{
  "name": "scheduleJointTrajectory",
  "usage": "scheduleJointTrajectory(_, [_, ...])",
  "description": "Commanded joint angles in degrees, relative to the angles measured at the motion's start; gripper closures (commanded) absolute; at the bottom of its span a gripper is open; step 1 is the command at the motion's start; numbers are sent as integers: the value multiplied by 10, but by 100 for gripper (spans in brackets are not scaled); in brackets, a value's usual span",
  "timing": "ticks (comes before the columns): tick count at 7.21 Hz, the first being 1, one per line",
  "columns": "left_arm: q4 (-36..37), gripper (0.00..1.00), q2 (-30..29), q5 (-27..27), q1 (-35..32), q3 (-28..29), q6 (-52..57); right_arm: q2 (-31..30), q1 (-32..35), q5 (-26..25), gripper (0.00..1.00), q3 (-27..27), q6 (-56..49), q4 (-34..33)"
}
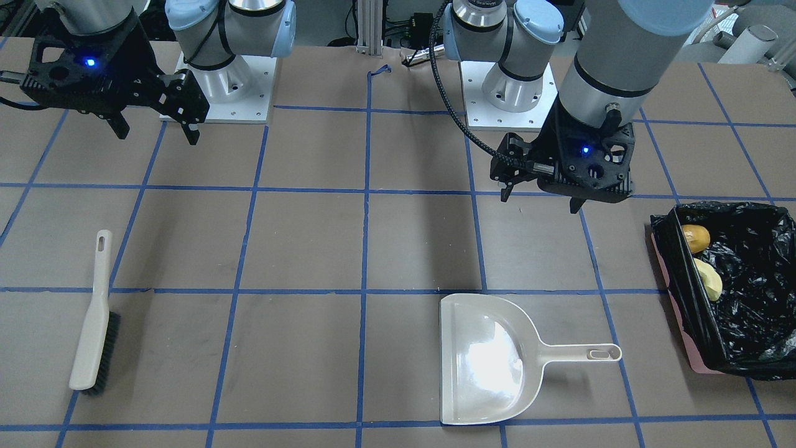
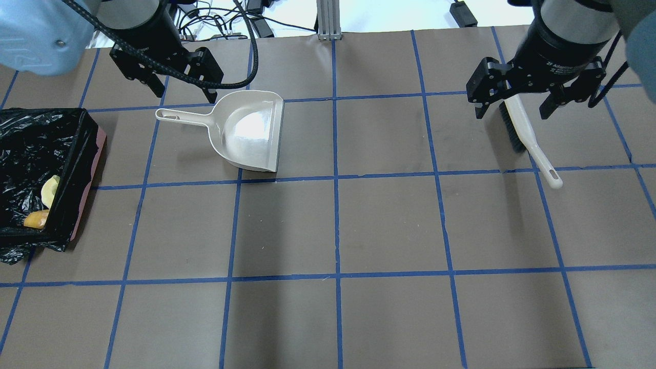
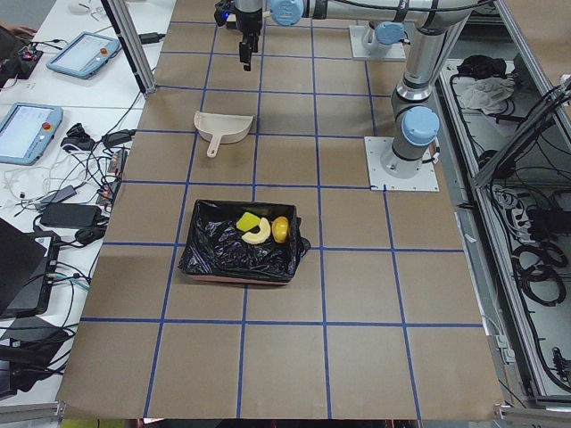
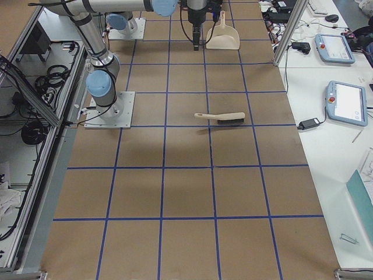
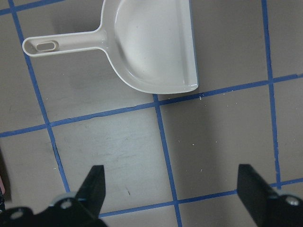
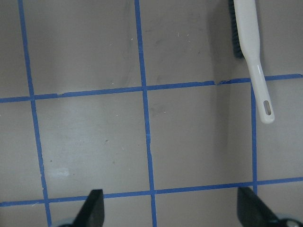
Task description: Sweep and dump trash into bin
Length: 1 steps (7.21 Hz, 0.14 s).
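Note:
The pink bin (image 1: 690,339) with its black bag stands at the table's end on my left; it also shows in the overhead view (image 2: 89,179). The potato (image 1: 696,238), the croissant (image 1: 709,279) and the sponge (image 3: 248,219) lie inside it. The beige dustpan (image 1: 485,361) lies flat and empty on the table. My left gripper (image 1: 540,202) hangs open and empty above the table, beside the dustpan's handle (image 2: 179,116). My right gripper (image 1: 157,134) is open and empty, raised above the beige brush (image 1: 93,323), which lies flat on the table.
The table is brown with a blue tape grid. Both arm bases (image 1: 217,93) stand at its robot-side edge. Operator desks with tablets (image 4: 349,105) stand beyond the far edge.

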Motion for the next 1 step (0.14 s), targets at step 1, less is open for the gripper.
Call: scheduleJointTrajectory(1, [-1,1,-1,0,3,-1,1,0,0,0,0,0,-1,0])
